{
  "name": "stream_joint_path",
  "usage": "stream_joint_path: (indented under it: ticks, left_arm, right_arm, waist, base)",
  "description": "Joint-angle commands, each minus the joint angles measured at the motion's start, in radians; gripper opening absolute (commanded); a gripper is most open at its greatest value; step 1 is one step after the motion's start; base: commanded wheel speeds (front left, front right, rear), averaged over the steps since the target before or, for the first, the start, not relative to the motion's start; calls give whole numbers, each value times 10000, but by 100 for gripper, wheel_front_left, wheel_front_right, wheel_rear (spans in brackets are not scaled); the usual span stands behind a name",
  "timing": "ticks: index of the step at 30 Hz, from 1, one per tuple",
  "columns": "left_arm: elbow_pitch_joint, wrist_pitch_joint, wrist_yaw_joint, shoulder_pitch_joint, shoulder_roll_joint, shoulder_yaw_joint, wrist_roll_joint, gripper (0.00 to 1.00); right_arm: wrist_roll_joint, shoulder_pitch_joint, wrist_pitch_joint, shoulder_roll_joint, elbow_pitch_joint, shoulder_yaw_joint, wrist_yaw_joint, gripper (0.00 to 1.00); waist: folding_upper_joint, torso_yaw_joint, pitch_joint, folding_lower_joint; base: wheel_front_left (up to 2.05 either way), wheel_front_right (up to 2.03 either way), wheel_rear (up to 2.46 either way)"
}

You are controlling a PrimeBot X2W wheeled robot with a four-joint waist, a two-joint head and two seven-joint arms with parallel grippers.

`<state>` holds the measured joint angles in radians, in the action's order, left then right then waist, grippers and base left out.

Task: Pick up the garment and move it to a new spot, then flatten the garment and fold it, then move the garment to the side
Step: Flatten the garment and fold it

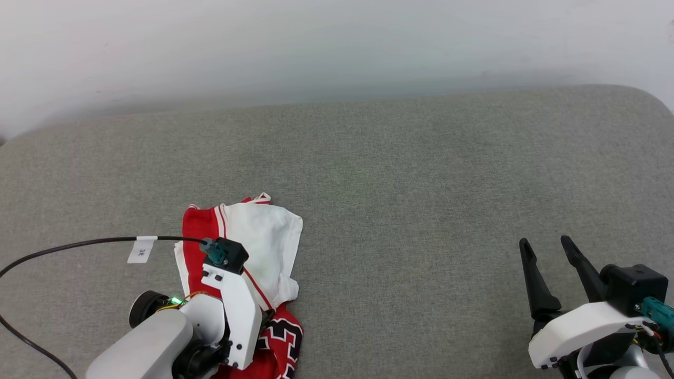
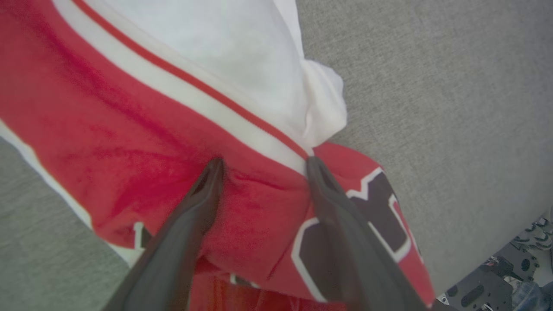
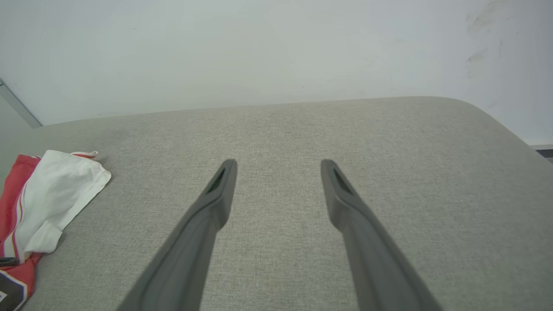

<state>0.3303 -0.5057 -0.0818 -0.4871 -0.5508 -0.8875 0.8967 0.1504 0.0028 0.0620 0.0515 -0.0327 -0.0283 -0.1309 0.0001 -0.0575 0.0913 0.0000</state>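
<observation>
The garment (image 1: 266, 239) lies crumpled on the grey cushioned surface at the lower left, a white sleeve on top and red cloth with black white-outlined characters below. In the left wrist view my left gripper (image 2: 263, 166) is open, both fingertips pressed down onto the red cloth (image 2: 129, 129) beside the striped seam, a bulge of fabric between them. In the head view the left wrist hides those fingers. My right gripper (image 1: 545, 242) stands open at the lower right, far from the garment, nothing between its fingers (image 3: 216, 203). The garment (image 3: 56, 194) also sits at the left edge of the right wrist view.
The grey fabric surface (image 1: 400, 210) stretches wide to the right and back, ending at a white wall (image 1: 337, 47). A black cable with a white tag (image 1: 141, 248) runs from the left edge to the left wrist. The surface's front edge and some equipment (image 2: 497, 285) lie just beyond the garment.
</observation>
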Motion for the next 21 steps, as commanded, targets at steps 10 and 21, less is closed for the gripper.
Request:
stream_joint_path:
  ticks: [10, 21]
  left_arm:
    - [83, 1761, 289, -496, 713, 117, -568, 0]
    - [-913, 1829, 649, -253, 1589, -1114, -1237, 0]
  right_arm:
    - [83, -118, -146, -15, 190, -157, 5, 100]
    - [-9, -183, 11, -15, 9, -181, 5, 100]
  waist:
    - [-1, -87, 92, 0]
    - [-1, 109, 24, 0]
  base:
    - [0, 0, 0]
    - [0, 0, 0]
